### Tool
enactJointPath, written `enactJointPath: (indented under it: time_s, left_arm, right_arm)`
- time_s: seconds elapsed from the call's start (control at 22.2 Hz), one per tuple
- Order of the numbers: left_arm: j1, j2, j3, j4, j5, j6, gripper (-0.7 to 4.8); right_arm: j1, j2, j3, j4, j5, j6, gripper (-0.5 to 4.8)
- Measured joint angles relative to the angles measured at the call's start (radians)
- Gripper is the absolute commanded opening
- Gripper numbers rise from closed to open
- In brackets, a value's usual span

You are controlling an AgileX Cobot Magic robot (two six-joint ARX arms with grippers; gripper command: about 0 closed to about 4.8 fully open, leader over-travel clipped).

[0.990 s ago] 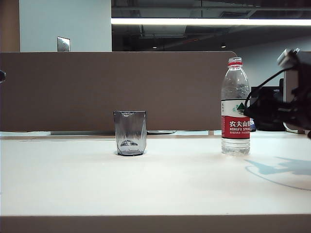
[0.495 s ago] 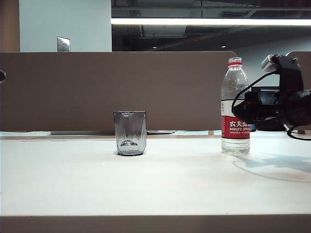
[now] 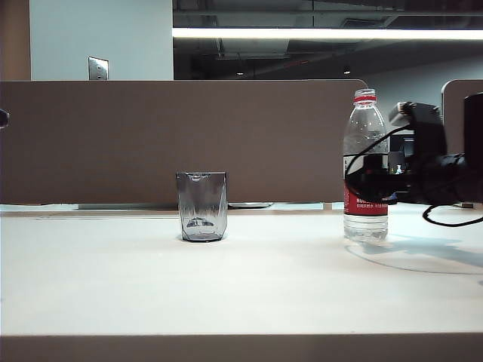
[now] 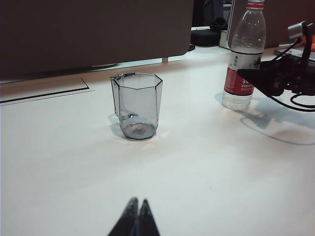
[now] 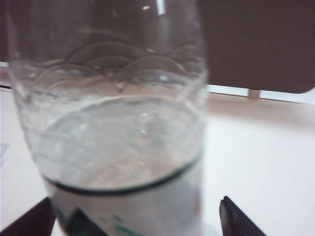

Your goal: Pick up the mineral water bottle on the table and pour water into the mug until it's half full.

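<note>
Between my right gripper's (image 5: 138,216) spread fingers stands the bottle (image 3: 365,166), upright on the table (image 3: 241,286), its long axis vertical, my approach level at its label; nothing is gripped yet. Well to its left sits the mug (image 3: 201,206). My left gripper (image 4: 136,219), fingers pressed together and empty, hangs far off, nearer the mug.

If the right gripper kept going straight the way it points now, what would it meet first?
Most likely the mineral water bottle: the right gripper is open and the bottle fills the space just ahead of its fingertips.
</note>
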Motion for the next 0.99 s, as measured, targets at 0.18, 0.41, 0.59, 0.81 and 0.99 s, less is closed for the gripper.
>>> enactJointPath:
  time_s: [0.18, 0.41, 0.59, 0.81, 0.99]
  left_arm:
    - [0.000, 0.000, 0.000, 0.000, 0.000, 0.000, -0.05]
    - [0.000, 0.000, 0.000, 0.000, 0.000, 0.000, -0.05]
    - [0.000, 0.000, 0.000, 0.000, 0.000, 0.000, -0.05]
    - [0.000, 0.000, 0.000, 0.000, 0.000, 0.000, -0.05]
    - [0.000, 0.000, 0.000, 0.000, 0.000, 0.000, -0.05]
  right_arm:
    - [0.016, 0.045, 0.063, -0.002, -0.005, 0.000, 4.79]
    - [0.021, 0.053, 0.100, -0.004, 0.017, 0.009, 4.79]
    - [0.021, 0.054, 0.105, -0.007, 0.019, 0.014, 4.79]
    - [0.021, 0.054, 0.105, -0.041, 0.018, 0.014, 4.65]
    - [0.021, 0.054, 0.105, -0.043, 0.018, 0.014, 3.73]
